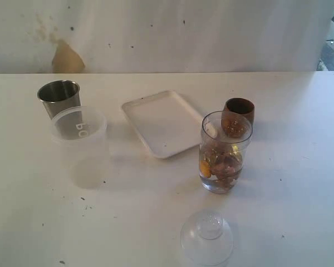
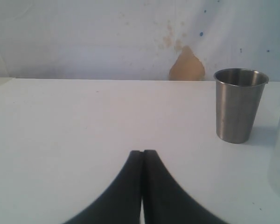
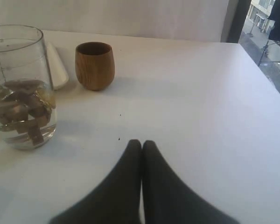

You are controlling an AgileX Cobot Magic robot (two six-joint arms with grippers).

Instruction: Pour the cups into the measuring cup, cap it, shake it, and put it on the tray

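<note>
The clear measuring cup stands upright and uncapped right of the white tray, with brown and yellow pieces in its lower half. Just behind it stands the brown wooden cup, upright. At the back left is the steel tumbler, also upright. The clear dome cap lies on the table at the front, knob up. My left gripper is shut and empty, well short of the tumbler. Shut and empty too, my right gripper is high over the table beside the measuring cup. Neither gripper shows in the exterior view.
A wide translucent tub with lettering stands directly in front of the steel tumbler. A pale wall with a tan patch runs behind the white table. The table's right edge lies beyond the wooden cup.
</note>
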